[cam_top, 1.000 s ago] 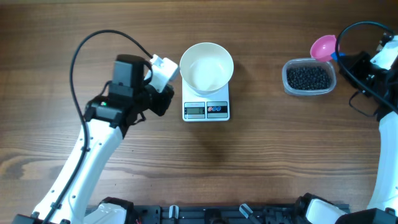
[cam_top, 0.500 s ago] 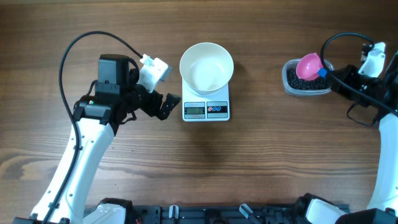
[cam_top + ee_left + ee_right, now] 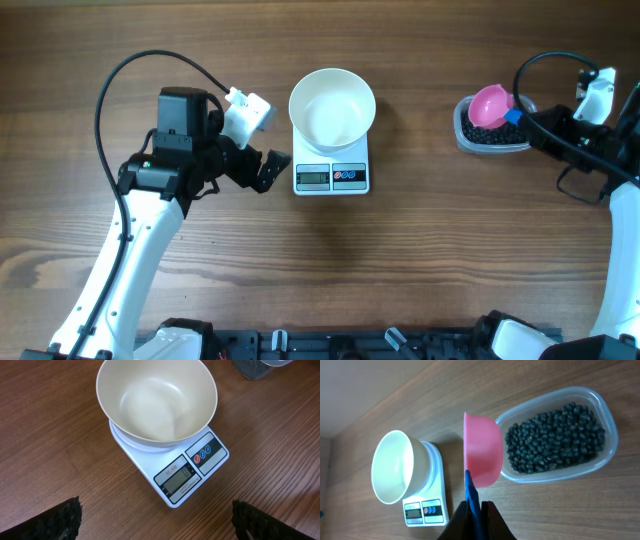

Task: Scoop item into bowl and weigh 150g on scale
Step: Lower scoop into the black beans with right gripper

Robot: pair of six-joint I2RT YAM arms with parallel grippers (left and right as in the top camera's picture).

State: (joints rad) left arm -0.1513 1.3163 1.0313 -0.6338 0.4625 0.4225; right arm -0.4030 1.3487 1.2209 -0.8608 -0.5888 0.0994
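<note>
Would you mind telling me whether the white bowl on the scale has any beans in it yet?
Empty: the bowl shows a bare white inside; the beans sit in the clear tub.

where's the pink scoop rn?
Overhead view, far right: the pink scoop hangs over the clear tub of black beans, its handle in the right gripper.

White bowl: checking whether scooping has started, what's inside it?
Nothing; the white bowl is empty, its inside fully visible. It covers the weighing top of the scale beneath.
</note>
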